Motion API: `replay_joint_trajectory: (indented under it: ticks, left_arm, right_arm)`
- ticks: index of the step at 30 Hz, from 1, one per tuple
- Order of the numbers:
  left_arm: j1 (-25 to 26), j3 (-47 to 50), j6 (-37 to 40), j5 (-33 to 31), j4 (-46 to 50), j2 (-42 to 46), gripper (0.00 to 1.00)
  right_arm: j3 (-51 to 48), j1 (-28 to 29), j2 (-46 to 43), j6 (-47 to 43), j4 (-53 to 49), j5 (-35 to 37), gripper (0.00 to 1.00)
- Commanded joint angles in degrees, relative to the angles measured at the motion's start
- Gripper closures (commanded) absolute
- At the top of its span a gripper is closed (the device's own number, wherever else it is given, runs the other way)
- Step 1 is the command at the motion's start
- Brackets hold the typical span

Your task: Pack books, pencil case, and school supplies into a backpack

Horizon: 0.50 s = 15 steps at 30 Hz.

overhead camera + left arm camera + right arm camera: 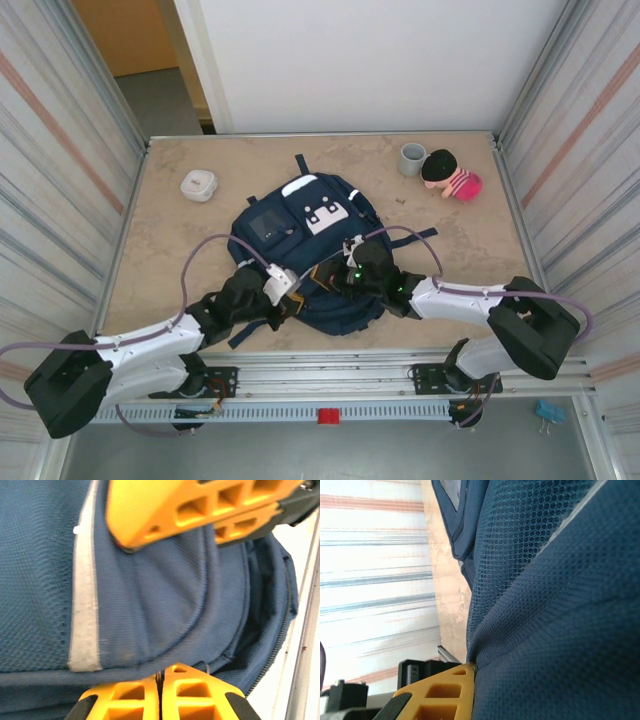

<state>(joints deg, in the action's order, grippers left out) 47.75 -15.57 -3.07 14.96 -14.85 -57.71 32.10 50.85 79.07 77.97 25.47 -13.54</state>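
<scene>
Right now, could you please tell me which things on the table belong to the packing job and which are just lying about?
Job: navy backpack.
Lying about: rounded white box, grey cup, pink-and-black plush doll.

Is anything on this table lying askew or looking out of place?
The small doll with black hair and a pink striped body lies on its side beside the grey cup at the far right; nothing looks spilled or damaged.

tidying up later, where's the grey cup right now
In the top view the cup stands at the far right of the table, just left of the doll and beyond the backpack.
</scene>
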Motion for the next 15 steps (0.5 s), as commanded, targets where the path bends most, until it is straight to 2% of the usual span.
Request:
replay_joint_trajectory:
  ticks: [1, 3, 5, 7, 10, 15]
  left_arm:
    - [2.69, -1.66, -0.25, 5.42, -4.95, 1.16, 1.00]
    - [3.04, -1.49, -0.47, 5.27, -5.36, 1.24, 1.00]
    - [3.08, -1.17, -0.92, 3.32, -4.69, 1.73, 1.00]
    - [3.07, -0.33, -0.78, 1.31, -4.37, 2.48, 1.00]
    - [3.05, 0.99, -0.73, -0.21, -4.39, 4.10, 1.00]
    - [3.07, 1.47, -0.40, -0.49, -3.33, 5.88, 1.00]
  right_arm:
    - [2.86, 0.35, 0.21, -1.06, 2.94, 3.27, 1.00]
    - [2.73, 0.03, -0.54, -1.47, 1.45, 3.05, 0.95]
    - [2.23, -0.40, -2.02, -2.13, -0.28, 2.64, 0.75]
    - [1.70, -1.03, -3.95, -3.00, -3.11, 2.55, 0.61]
    - [0.12, -2.90, -7.38, -3.87, -6.69, 2.59, 0.54]
    - [-2.38, -7.39, -10.41, -3.92, -7.20, 0.20, 0.52]
